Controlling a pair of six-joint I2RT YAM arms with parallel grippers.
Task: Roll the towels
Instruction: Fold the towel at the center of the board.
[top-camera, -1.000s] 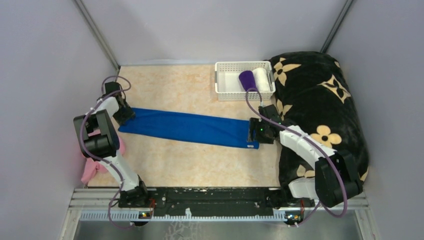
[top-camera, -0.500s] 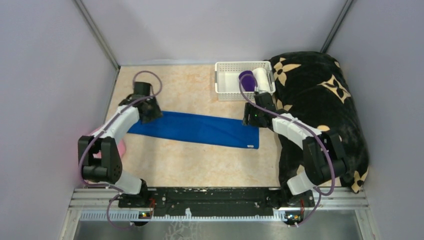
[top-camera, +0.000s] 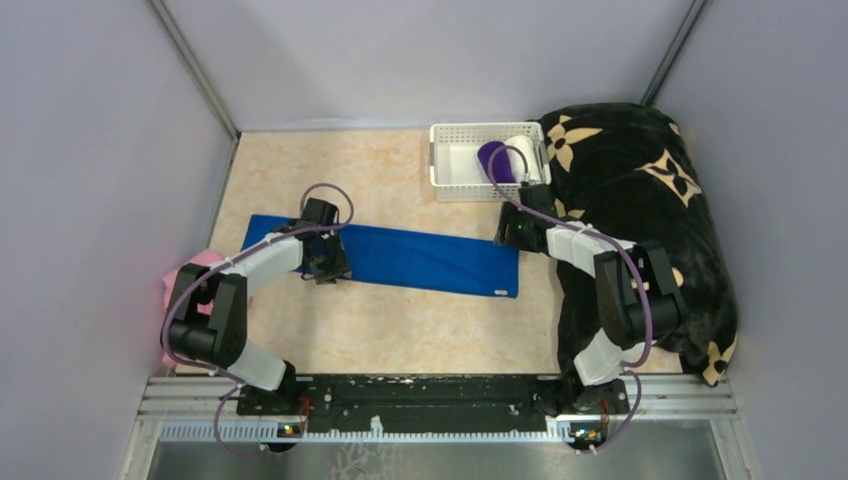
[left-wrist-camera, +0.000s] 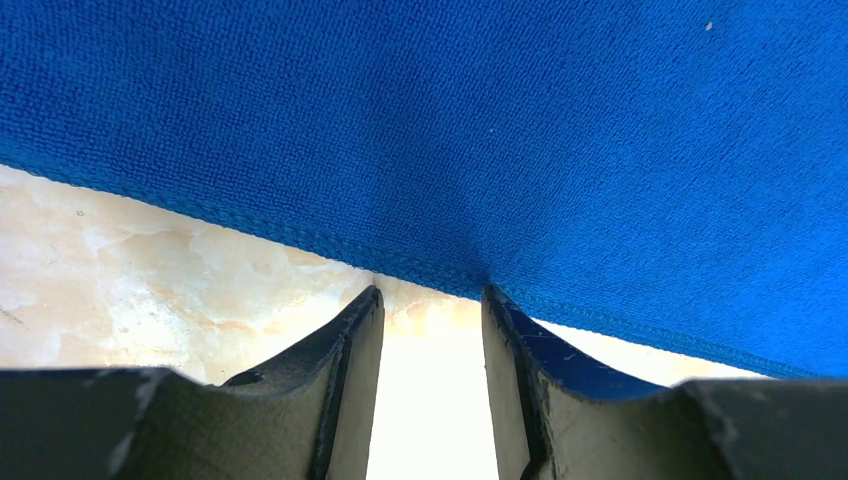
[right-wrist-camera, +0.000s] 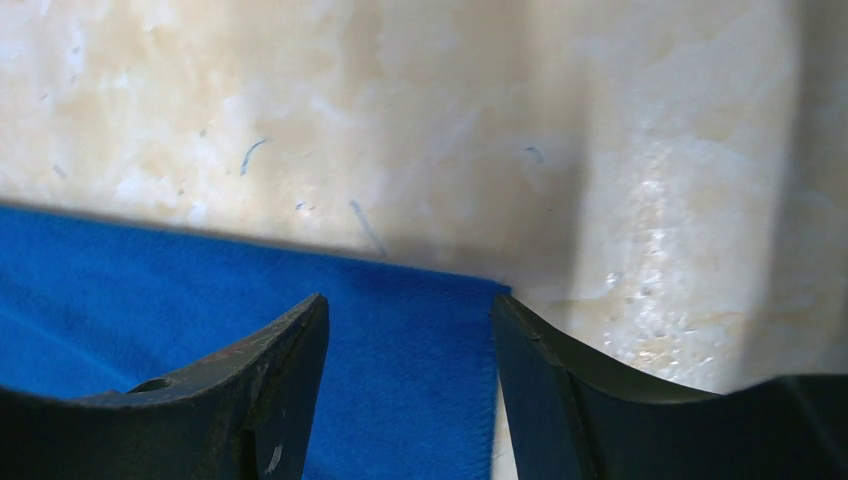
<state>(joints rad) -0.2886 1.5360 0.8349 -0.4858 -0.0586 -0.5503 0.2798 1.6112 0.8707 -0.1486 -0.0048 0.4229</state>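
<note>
The blue towel (top-camera: 400, 258) lies flat and stretched out across the middle of the table (top-camera: 360, 170), long axis running left to right, not yet rolled. The purple towel (top-camera: 494, 160) and the white towel (top-camera: 522, 152) sit rolled side by side in the basket (top-camera: 447, 165) at the far edge, so I judge two of three done and this one in hand.

My left hand (left-wrist-camera: 432, 300) is low at the towel's near long edge, toward its left end. Its fingers (left-wrist-camera: 350, 340) stand apart with bare table between them, their tips right at the hem; nothing is gripped. My right hand (right-wrist-camera: 410, 310) hovers over the towel's far right corner, fingers apart, one over blue cloth and the other at the corner's edge, with nothing pinched either.

The step, as I read it, is settling the towel flat and square before the roll starts. Next I would need a grip on one short end: both hands on its two corners, to fold it over itself and keep turning along the length. My left hand is on the long side, not the end, so it would have to shift first.

Outward: the black flowered blanket (top-camera: 640, 200) is heaped on the right, its edge close to the towel's right end, and a pink cloth (top-camera: 185, 285) lies at the table's left edge.
</note>
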